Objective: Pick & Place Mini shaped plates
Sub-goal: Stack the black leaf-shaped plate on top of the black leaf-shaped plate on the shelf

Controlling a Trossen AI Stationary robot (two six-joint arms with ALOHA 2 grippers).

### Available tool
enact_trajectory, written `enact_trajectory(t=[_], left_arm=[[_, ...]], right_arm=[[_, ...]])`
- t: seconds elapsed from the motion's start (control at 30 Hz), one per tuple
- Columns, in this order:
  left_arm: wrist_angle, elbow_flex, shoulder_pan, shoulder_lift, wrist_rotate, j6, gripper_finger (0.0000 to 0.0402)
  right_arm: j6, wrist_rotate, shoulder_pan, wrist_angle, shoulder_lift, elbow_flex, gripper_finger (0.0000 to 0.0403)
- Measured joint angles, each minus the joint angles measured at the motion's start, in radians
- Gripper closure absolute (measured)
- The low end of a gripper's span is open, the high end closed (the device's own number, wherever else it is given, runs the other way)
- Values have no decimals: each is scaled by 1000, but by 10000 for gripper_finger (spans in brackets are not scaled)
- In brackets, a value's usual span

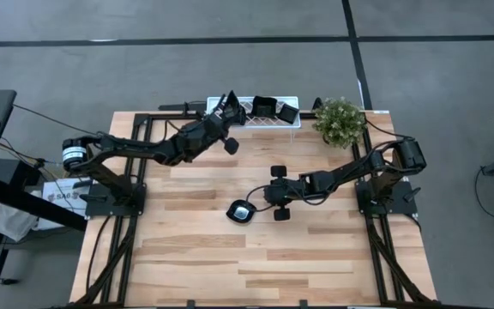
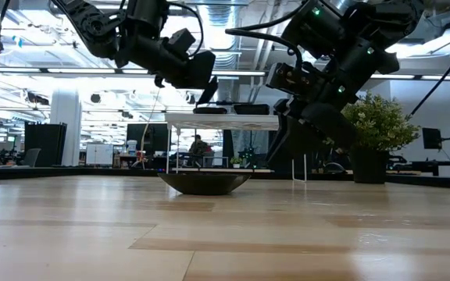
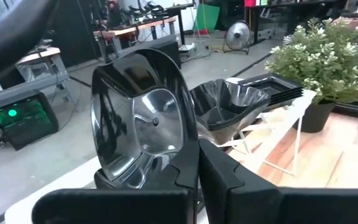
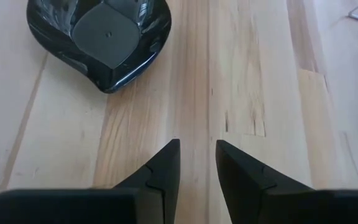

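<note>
Nearest the front edge of the wooden bench (image 1: 256, 257), a glossy black dish (image 1: 242, 211) sits flat on the planks near the middle, rounded with one corner drawn to a point and a flat squarish floor; in the high view that pointed corner aims toward the bench's left front. Just beside it, the right pincer (image 1: 265, 202) hovers over the wood, its fingers (image 4: 166, 165) a narrow gap apart, empty and touching nothing, with the dish lying clear ahead of the tips. Farther back, the left pincer (image 1: 222, 110) is raised at the left end of the white rack (image 1: 268, 122), its fingers (image 3: 188, 168) clamped on the rim of a second plate (image 3: 138, 121), squarish with rounded corners and a shiny dished centre, held up on edge so its hollow faces the wrist camera. Beyond it, more black plates (image 1: 274, 109) rest stacked on the rack, and a potted plant (image 1: 339, 120) stands at the bench's far right corner.
</note>
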Motion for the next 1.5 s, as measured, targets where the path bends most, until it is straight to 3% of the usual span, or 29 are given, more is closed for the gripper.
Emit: enact_trajectory(t=[0.3,0.8,1.0,1.13,1.3,1.5], left_arm=[[-18,0,0,0,18,-1,382],[-32,0,-8,-14,18,13,294],[-194,0,-42,-128,10,10,291],[-354,0,-72,-223,-98,-10,297],[-590,-11,-130,-329,-142,-149,305],[-621,-138,-188,-467,-137,-154,306]], right_arm=[[0,0,0,0,0,0,305],[3,0,0,0,0,0,305],[4,0,0,1,0,0,305],[10,13,0,18,0,0,305],[11,90,16,62,-15,0,305],[-28,315,61,117,-107,0,305]])
